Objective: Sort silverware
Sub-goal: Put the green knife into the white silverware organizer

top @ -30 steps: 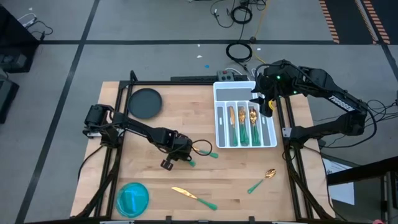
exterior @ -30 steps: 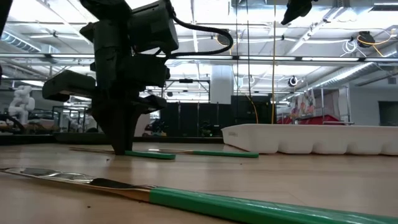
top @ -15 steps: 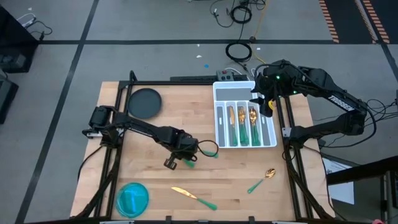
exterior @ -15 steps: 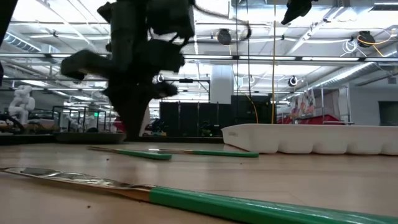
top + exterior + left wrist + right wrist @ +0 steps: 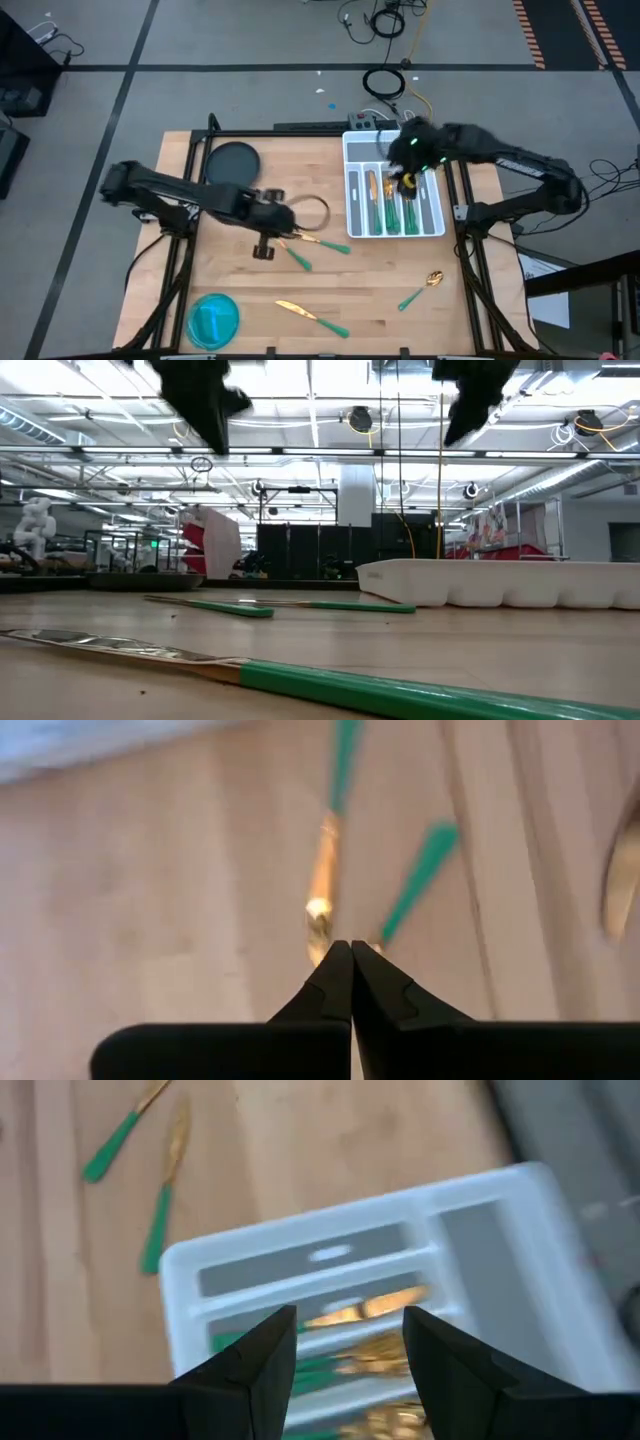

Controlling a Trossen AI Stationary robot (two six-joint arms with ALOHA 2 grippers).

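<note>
- High view: white slotted tray [image 5: 436, 226] at bench's right edge, three slots already hold silverware [image 5: 388, 203].
- Left: two pieces close together mid-bench, knife [image 5: 312, 316] near front edge, spoon [image 5: 421, 288] front-right.
- Left gripper [image 5: 351, 960] above the pair, fingers clenched, empty.
- Right gripper [image 5: 348, 1342] over tray, fingers parted, holding nothing.
- Judged over halfway done.

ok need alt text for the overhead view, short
Overhead view of a wooden table: the left gripper, shut and empty, hangs over two neighboring green-handled utensils, while the open right gripper hovers over a white slotted tray holding sorted silverware. A knife and a spoon lie loose.
</note>
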